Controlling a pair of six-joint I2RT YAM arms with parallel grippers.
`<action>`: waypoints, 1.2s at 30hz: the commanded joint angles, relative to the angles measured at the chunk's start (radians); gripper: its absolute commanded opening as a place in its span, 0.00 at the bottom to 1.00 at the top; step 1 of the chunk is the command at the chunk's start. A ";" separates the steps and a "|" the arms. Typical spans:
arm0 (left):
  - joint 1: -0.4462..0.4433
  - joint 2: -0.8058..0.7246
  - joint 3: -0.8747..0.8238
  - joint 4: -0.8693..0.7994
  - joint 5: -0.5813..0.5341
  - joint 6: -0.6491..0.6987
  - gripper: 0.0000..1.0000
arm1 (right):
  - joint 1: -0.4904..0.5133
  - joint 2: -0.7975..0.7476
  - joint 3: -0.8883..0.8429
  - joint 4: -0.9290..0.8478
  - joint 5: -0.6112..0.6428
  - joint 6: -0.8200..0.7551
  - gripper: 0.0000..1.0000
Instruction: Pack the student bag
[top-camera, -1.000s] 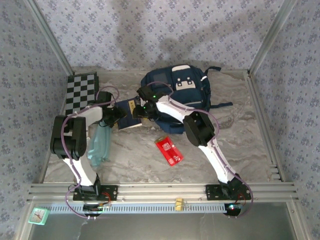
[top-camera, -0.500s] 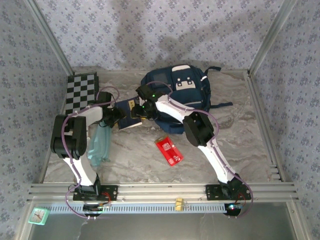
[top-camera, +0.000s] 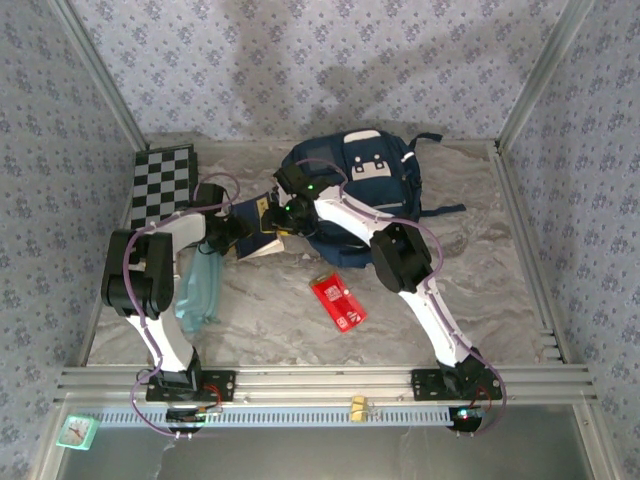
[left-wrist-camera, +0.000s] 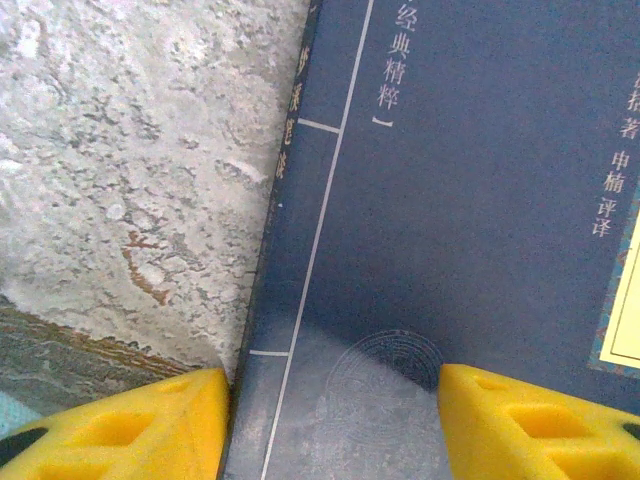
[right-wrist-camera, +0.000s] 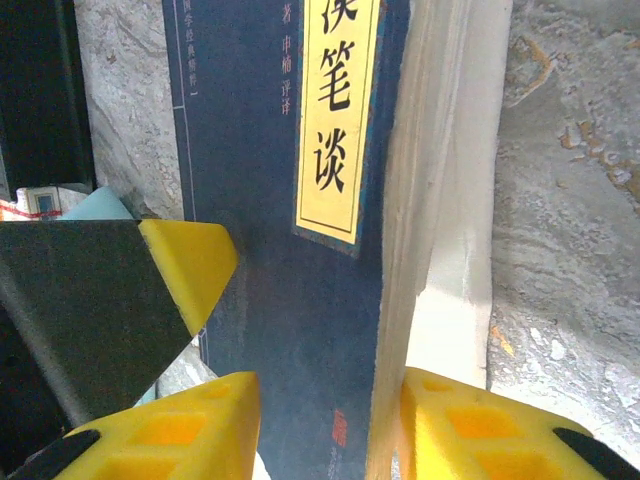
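Your right gripper (right-wrist-camera: 328, 390) is closing on the navy book's page edge. Your left gripper (left-wrist-camera: 332, 378) stands part open astride the spine edge. The backpack (top-camera: 375, 175) lies just to the right of them on the table (top-camera: 490, 290).

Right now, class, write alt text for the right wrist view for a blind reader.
A navy book with a yellow Chinese title label runs up the frame, pale page edges on its right, between the right gripper's yellow fingers. Grey marbled table lies beside it.
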 joint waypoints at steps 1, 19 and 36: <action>-0.018 0.006 0.002 -0.025 0.011 0.019 0.58 | 0.010 -0.051 -0.007 0.025 -0.054 0.024 0.37; -0.012 -0.104 0.032 -0.098 0.021 0.052 0.61 | 0.002 -0.154 -0.031 0.034 -0.041 0.013 0.06; -0.004 -0.494 0.001 -0.084 0.315 0.044 0.79 | -0.081 -0.715 -0.534 0.210 -0.070 -0.005 0.00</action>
